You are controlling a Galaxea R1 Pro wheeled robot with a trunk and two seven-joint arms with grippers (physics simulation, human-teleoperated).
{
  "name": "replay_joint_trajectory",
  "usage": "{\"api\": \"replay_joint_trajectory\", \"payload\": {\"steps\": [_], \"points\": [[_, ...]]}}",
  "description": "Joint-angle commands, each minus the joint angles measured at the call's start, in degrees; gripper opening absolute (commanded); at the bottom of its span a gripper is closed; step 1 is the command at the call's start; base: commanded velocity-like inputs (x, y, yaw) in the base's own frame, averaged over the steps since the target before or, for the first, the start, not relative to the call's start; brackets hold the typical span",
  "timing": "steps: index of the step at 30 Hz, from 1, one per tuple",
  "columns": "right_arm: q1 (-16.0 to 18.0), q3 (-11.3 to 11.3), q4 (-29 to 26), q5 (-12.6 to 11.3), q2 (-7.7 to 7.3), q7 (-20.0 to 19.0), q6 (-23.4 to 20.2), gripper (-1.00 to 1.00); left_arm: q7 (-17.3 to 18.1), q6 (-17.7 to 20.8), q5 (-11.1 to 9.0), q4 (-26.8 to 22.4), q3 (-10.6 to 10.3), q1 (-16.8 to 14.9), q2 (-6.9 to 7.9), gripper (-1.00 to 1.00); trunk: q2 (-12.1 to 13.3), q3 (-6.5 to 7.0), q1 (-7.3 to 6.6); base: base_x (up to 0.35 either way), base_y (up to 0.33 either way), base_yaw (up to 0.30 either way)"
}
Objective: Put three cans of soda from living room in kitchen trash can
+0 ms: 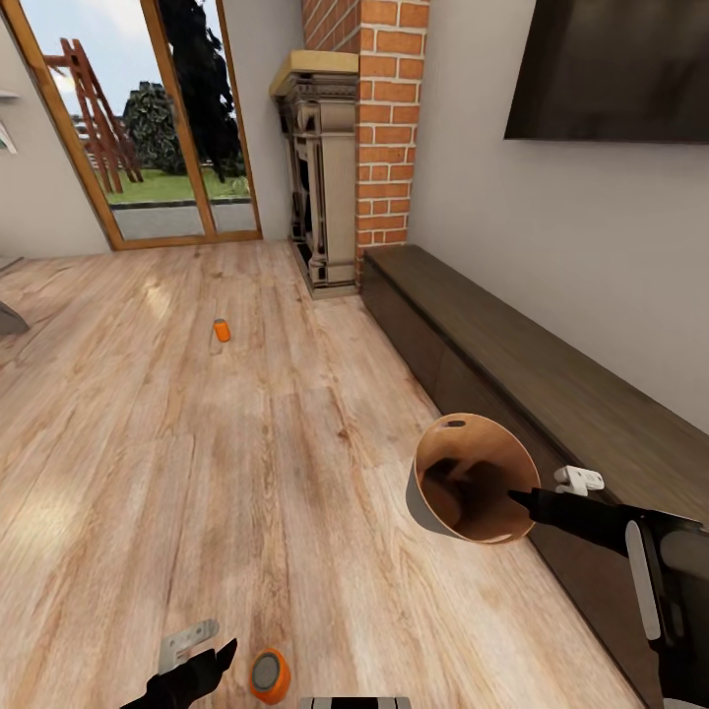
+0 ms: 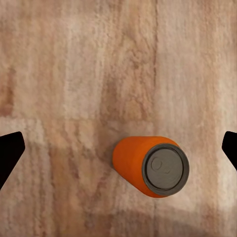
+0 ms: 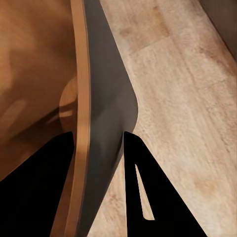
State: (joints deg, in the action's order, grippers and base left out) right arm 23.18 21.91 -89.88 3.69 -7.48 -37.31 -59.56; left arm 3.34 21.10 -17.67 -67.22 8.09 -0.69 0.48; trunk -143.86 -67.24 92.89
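An orange can of soda stands on the wood floor at my feet, its dark grey top facing up. My left gripper hovers over it, open; in the left wrist view the can sits between the two widely spread fingertips, touching neither. A second orange can is farther off on the floor, toward the fireplace. My right gripper is shut on the rim of the tash can, held tilted above the floor with its copper inside showing. In the right wrist view the fingers pinch its grey wall.
A long dark bench runs along the right wall under the TV. The brick fireplace stands at the far end, with glass doors to its left. Open wood floor spreads to the left.
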Motion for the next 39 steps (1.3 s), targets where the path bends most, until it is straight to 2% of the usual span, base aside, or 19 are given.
{"api": "replay_joint_trajectory", "payload": {"steps": [1,11,22,39], "points": [[0.0,0.0,0.0,-1.8,0.00,-0.1,-0.4,-1.00,0.0,0.0,0.0,0.0,0.0,0.0,0.01,1.00,0.0,0.01,-0.01,0.000,0.000,0.000],[0.0,0.0,0.0,-1.8,-0.07,-0.1,-0.4,-1.00,0.0,0.0,0.0,0.0,0.0,0.0,0.00,1.00,0.0,0.01,-0.01,0.000,0.000,0.009],[0.0,0.1,0.0,-1.8,-0.08,-0.1,-0.4,-1.00,0.0,0.0,0.0,0.0,0.0,0.0,0.04,1.00,0.0,0.01,-0.01,0.000,0.000,0.145],[0.0,0.1,0.0,-1.8,-0.08,-0.1,-0.4,-1.00,0.0,0.0,0.0,0.0,0.0,0.0,0.04,1.00,0.0,0.01,-0.01,0.000,0.000,0.003]]}}
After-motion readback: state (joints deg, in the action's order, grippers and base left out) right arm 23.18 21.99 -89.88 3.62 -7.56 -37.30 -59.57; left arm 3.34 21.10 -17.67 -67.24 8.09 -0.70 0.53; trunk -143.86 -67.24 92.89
